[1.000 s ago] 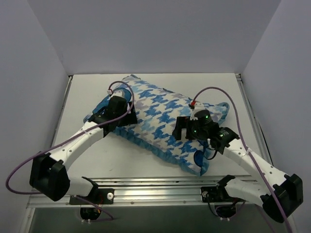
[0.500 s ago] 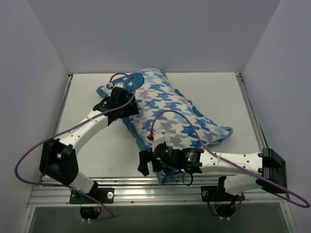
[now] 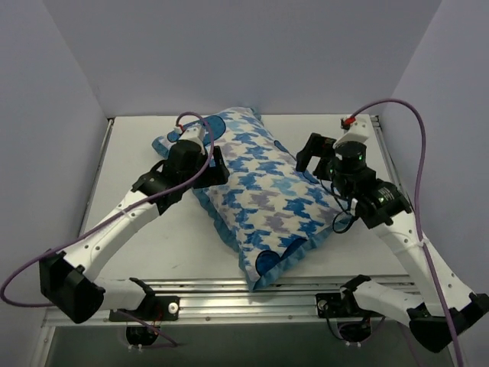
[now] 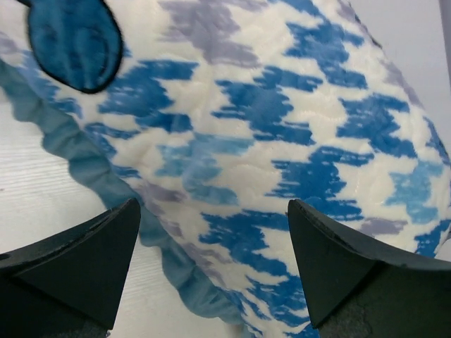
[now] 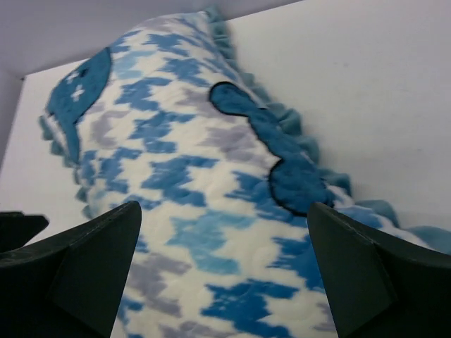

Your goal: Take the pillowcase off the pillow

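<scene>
The pillowcase (image 3: 260, 195), in blue-white-grey houndstooth with blue ruffled trim, lies diagonally on the white table from the back left to the front middle. It still encloses the pillow, which is hidden inside it. My left gripper (image 3: 216, 164) is open above the case's left edge. In the left wrist view its jaws (image 4: 213, 211) straddle the patterned fabric (image 4: 268, 120) and the ruffle (image 4: 84, 162). My right gripper (image 3: 308, 153) is open just off the case's right edge. In the right wrist view it (image 5: 224, 211) hovers over the fabric (image 5: 197, 183), holding nothing.
Grey walls close in the table (image 3: 137, 245) on the left, back and right. An aluminium rail (image 3: 252, 294) runs along the front edge. Purple cables (image 3: 397, 107) loop over both arms.
My right arm has swung from low across the pillow's front end to its right side. The covered pillow's near end has shifted left and towards the front. My left gripper has moved slightly right.
</scene>
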